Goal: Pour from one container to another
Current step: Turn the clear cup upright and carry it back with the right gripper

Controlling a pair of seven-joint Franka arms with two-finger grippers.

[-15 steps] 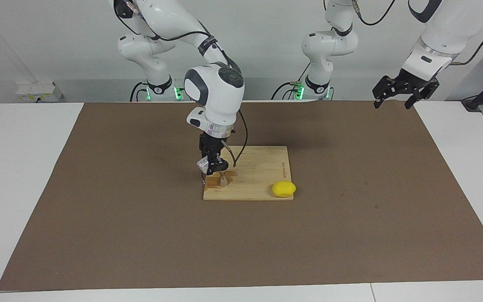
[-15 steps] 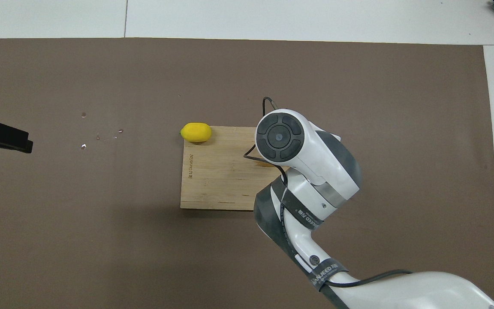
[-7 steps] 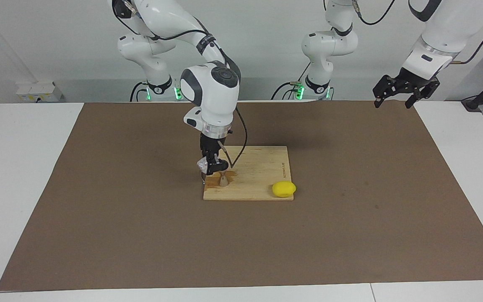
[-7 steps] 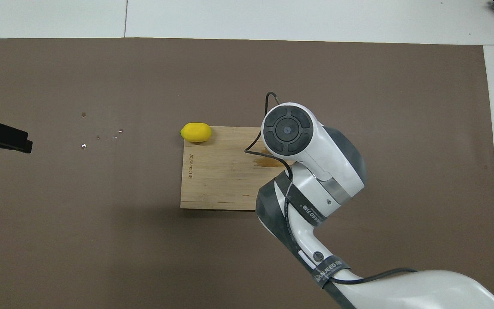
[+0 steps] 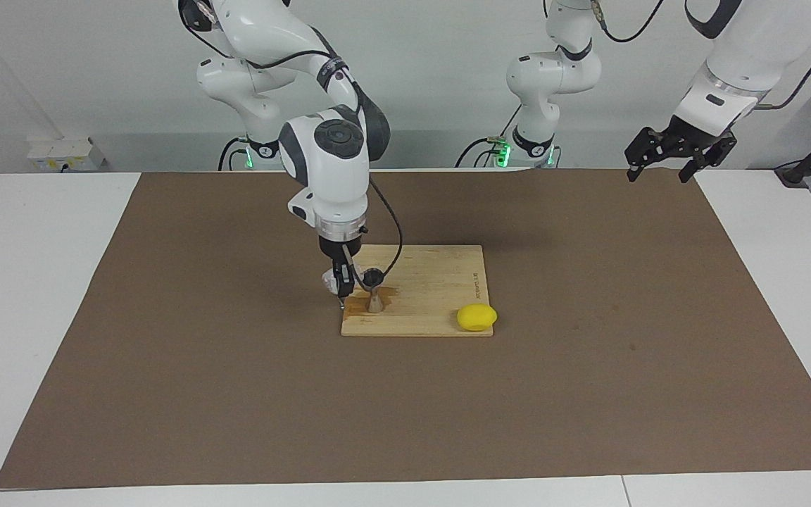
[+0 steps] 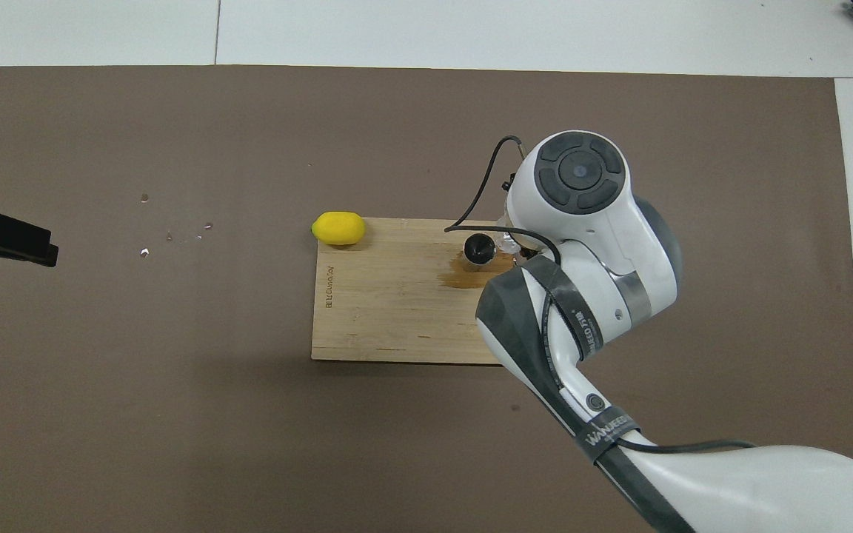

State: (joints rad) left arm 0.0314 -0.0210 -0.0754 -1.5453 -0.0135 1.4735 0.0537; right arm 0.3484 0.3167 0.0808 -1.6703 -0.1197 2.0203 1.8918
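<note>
Steel jigger [image 5: 374, 296] stands upright on the wooden board [image 5: 434, 282], on a wet stain at its corner toward the right arm's end. Just beside it, the right pincer [image 5: 339, 282] pinches the glass cup [image 5: 328, 279] low over the board's edge. A lemon [image 5: 476, 317] lies at the board's other corner. The left pincer [image 5: 680, 151] waits spread, raised over the tabletop [image 5: 46, 282].

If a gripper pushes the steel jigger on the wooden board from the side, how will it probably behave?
The jigger would probably tip rather than slide: it stands upright, tall for its small base, with a narrow waist. The wet stain around it on the board may make it slip. Once fallen, its cone shape would likely roll in a curve.
</note>
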